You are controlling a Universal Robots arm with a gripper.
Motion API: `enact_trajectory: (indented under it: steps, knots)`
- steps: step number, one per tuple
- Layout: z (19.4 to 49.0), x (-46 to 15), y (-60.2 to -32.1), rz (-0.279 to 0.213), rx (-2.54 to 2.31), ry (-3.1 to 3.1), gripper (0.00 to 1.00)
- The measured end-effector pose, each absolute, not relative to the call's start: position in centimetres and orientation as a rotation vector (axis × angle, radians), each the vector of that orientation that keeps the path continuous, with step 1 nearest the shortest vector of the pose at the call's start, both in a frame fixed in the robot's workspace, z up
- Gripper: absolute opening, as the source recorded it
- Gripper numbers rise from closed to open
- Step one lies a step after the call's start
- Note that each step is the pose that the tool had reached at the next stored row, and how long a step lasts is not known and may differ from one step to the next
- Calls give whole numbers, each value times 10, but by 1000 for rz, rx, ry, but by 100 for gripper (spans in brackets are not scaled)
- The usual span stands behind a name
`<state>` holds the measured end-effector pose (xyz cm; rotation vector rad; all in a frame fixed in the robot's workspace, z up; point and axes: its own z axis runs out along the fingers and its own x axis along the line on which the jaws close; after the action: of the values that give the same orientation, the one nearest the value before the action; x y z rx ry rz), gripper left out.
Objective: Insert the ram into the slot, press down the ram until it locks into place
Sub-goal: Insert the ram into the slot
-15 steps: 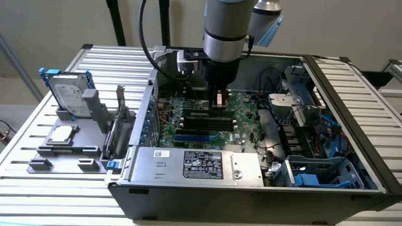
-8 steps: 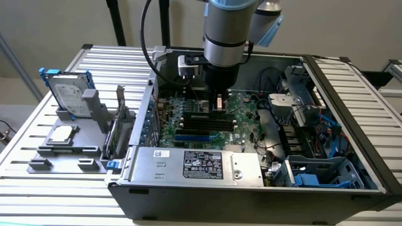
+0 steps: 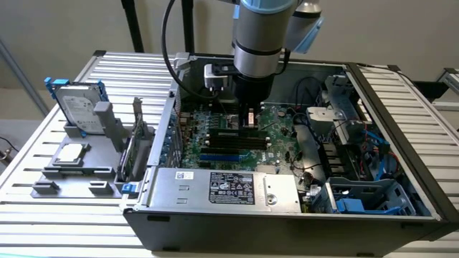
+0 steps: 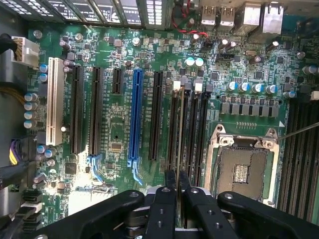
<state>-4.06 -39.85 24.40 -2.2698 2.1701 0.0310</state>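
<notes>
My gripper [image 3: 249,119] hangs low inside the open computer case, just above the green motherboard [image 3: 280,121]. In the wrist view its two black fingers [image 4: 170,185] stand almost together over the near end of a row of parallel black memory slots [image 4: 192,129]. A thin strip seen edge-on, which I take for the ram [image 4: 179,149], runs from between the fingers along the second slot of the row. Its green face and label are hidden in the wrist view. Whether it sits seated in the slot, I cannot tell.
A bright blue slot [image 4: 135,114] and further black slots lie beside the memory row, and the CPU socket [image 4: 241,169] on the other side. The power supply [image 3: 222,185] is at the case front, cables [image 3: 344,140] at the exterior view's right, and a hard drive [image 3: 79,110] outside at its left.
</notes>
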Motion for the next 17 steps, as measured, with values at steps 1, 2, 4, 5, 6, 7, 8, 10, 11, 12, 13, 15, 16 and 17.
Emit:
enact_trajectory:
  steps: [1,2,4,5,6,7,8,10,11,12,13,15,16,17]
  knots:
    - [244,-41,-398,31,-2270,2170,14]
    - [244,-41,-398,31,-2270,2170,14]
    - [243,-41,-398,30,-2270,2170,14]
    - [243,-40,-398,30,-2270,2171,14]
    - [243,-40,-398,30,-2271,2171,14]
    - [243,-40,-398,29,-2271,2171,14]
    - [243,-41,-398,27,-2272,2172,14]
    - [242,-40,-398,23,-2274,2174,14]
    - [242,-40,-398,21,-2275,2175,14]
    - [242,-40,-398,17,-2277,2177,14]
    - [241,-40,-398,12,-2279,2179,14]
    - [241,-40,-398,3,-2283,2183,14]
    - [241,-40,-398,0,-2285,2184,14]
    - [240,-40,-398,-1,-2285,2185,14]
